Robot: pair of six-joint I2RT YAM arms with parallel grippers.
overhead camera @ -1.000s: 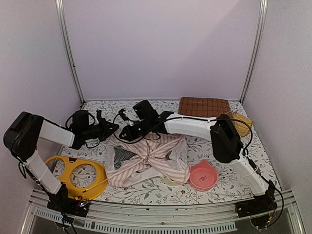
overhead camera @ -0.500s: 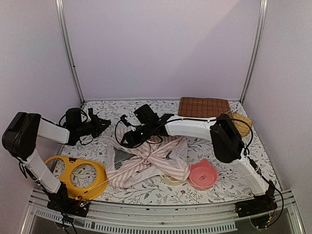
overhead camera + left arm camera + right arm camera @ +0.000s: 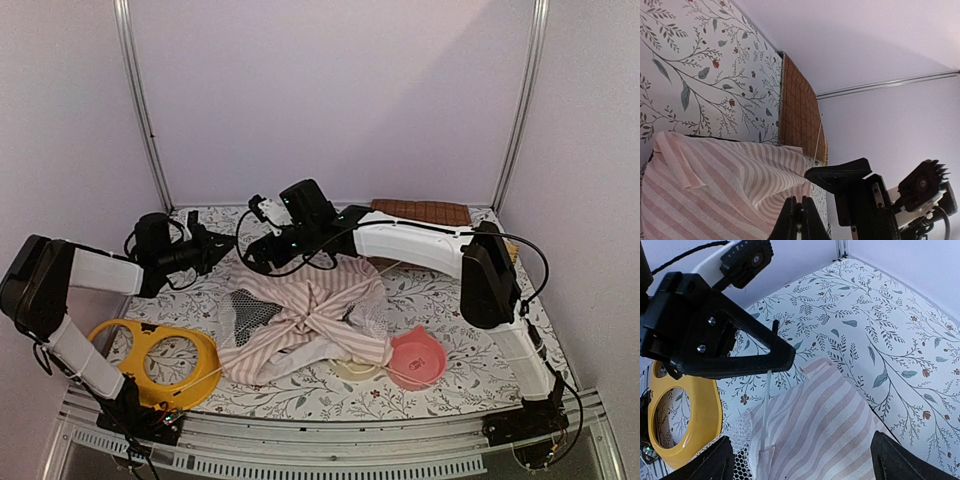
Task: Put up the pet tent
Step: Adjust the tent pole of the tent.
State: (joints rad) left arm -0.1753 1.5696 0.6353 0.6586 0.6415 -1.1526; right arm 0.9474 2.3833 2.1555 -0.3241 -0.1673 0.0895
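Note:
The pet tent (image 3: 300,325) lies collapsed mid-table, pink-and-white striped with white mesh panels. My left gripper (image 3: 220,250) sits at its back-left corner, fingers shut on a thin clear pole (image 3: 766,405) that runs down into a sleeve of the tent (image 3: 825,425). In the left wrist view the shut fingertips (image 3: 797,216) hover over the striped fabric (image 3: 715,185). My right gripper (image 3: 258,255) hangs just right of the left one, above the same corner. Its jaws (image 3: 805,467) stand wide open with the thin pole and fabric between them. One of its black fingers (image 3: 840,175) shows in the left wrist view.
A yellow two-ring bowl holder (image 3: 155,355) lies front left. A pink bowl (image 3: 417,358) and a cream bowl (image 3: 355,370) sit at the tent's front right edge. A brown quilted mat (image 3: 420,212) lies at the back right. Walls enclose the table.
The right gripper has opened wide and lifted back from the tent's corner. The left gripper, still shut on the pole, has risen slightly.

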